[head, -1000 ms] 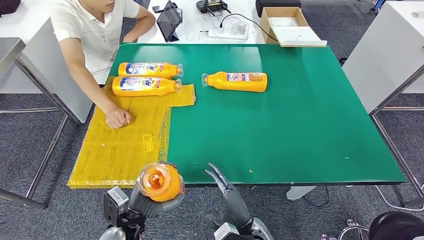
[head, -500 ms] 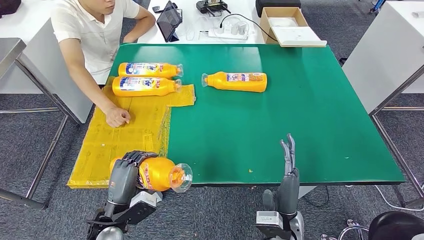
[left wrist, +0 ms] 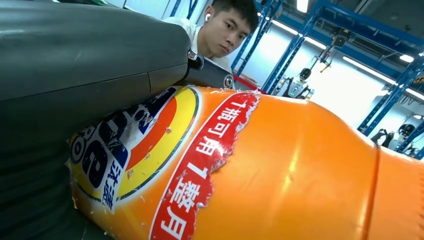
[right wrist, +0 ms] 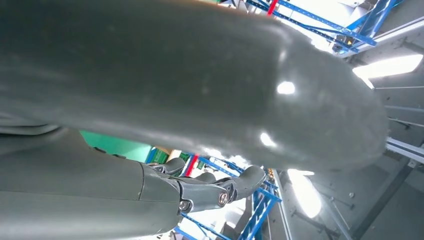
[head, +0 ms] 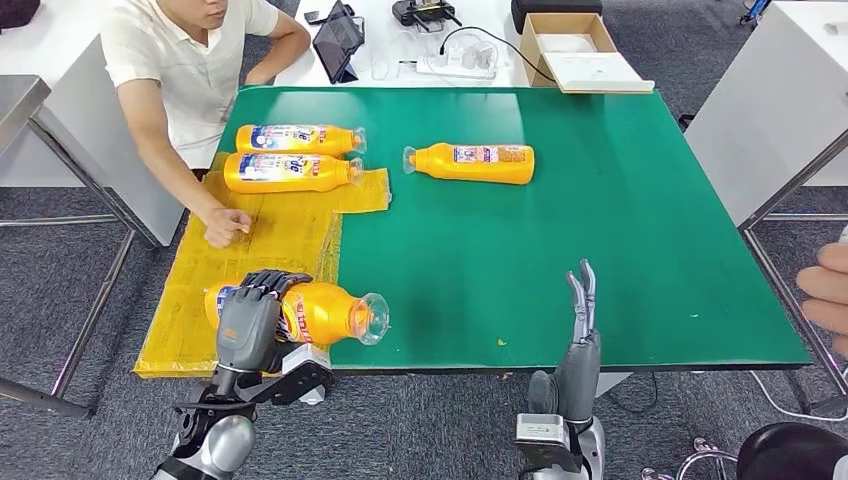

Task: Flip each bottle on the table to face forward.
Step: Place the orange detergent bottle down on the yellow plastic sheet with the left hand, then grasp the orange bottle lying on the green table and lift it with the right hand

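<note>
At the near left corner of the green worktop, the robot's left hand grips an orange bottle around its body. The bottle lies on its side over the yellow sheet, its clear cap pointing right, and its printed label shows in the left wrist view. The step in hand looks like setting this bottle down label-side up; the next move would call for lowering it flat, then letting go.

Further back on the left, two bottles lie side by side, labels showing: one behind, one in front. A fourth bottle lies alone near the middle. That makes four bottles.

A seated person's hand rests on the sheet.

To the right, the robot's right hand is empty, fingers straight and raised at the near edge.
</note>
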You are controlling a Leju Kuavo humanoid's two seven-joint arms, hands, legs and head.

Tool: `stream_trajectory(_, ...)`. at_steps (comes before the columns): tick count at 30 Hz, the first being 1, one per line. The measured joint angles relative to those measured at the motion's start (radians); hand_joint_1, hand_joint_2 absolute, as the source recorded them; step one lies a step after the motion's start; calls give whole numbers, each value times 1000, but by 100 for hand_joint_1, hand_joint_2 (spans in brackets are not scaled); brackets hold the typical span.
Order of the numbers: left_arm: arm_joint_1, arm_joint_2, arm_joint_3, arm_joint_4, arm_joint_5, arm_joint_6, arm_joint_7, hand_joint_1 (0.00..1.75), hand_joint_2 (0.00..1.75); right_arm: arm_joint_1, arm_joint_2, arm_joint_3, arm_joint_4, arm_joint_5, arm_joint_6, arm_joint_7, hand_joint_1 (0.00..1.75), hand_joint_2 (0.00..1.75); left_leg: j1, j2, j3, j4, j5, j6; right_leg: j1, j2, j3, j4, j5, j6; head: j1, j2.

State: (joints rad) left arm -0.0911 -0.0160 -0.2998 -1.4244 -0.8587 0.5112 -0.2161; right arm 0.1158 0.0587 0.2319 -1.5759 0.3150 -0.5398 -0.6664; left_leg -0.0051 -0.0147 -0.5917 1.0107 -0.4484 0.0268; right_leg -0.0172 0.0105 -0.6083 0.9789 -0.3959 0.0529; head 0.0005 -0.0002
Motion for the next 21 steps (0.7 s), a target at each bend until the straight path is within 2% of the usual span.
stream_trajectory(3,-18,0,-1,24,-4,-25,27,175,175,-3,0,1,1,-5,24,0,0,0,0,0,0,0,0,0,0,0,0,0,0,0,0,0)
stream_trajectory(5,-69,0,-2,88,-14,-59,66,175,175,-17,2,8,9,-9,53,0,0,0,0,-1,0,0,1,0,0,0,0,0,0,0,0,0)
stream_trajectory(8,-201,-5,3,282,-8,-88,96,175,175,-59,8,30,40,-17,84,0,0,0,0,-1,0,0,4,0,0,0,0,0,3,-1,0,0)
stream_trajectory(12,-369,-21,39,565,58,-103,87,175,175,-108,18,63,95,-44,104,0,0,0,0,0,0,0,6,0,0,0,0,1,5,-1,0,0)
stream_trajectory(15,-456,-29,65,718,72,-107,101,175,175,-129,23,78,128,-66,109,0,0,0,0,0,0,0,7,-1,0,0,0,1,5,-1,0,0)
stream_trajectory(21,-579,-32,72,914,9,-133,207,175,175,-151,28,92,175,-90,117,0,0,0,0,0,0,0,7,-1,0,0,0,1,5,-1,0,0)
